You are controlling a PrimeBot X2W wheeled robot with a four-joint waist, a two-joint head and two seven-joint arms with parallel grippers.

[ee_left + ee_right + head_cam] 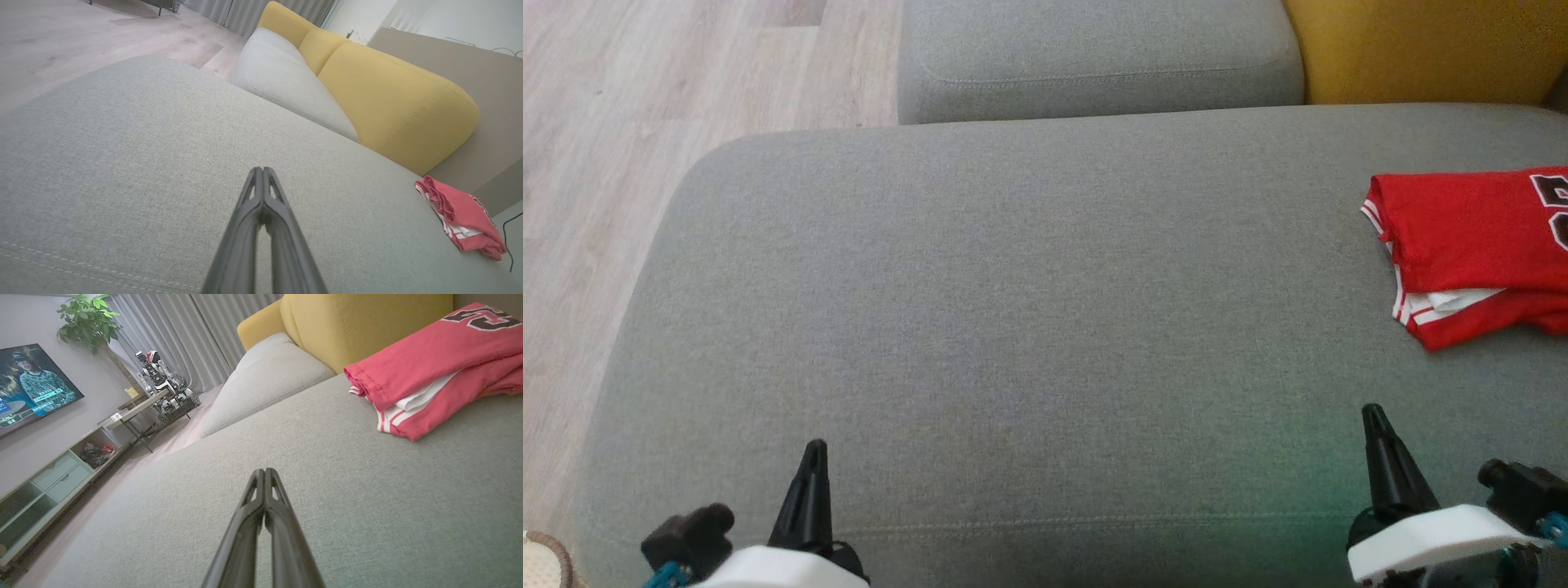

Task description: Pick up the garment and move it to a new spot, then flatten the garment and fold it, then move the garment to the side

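The garment (1470, 245) is a red jersey with white stripes and dark lettering, lying folded at the right edge of the grey sofa seat (1029, 327). It also lies at the lower right in the left wrist view, garment (461, 216), and at the upper right in the right wrist view, garment (437, 363). My left gripper (814, 447) is shut and empty over the seat's front left, far from the jersey; its tips meet, left gripper (262, 169). My right gripper (1372, 410) is shut and empty, a short way in front of the jersey, right gripper (264, 471).
A second grey seat cushion (1094, 57) and yellow back cushions (1421, 49) lie beyond. Wooden floor (605, 163) runs along the left. A TV bench (61, 473), a plant (86, 318) and another robot (163, 384) stand across the room.
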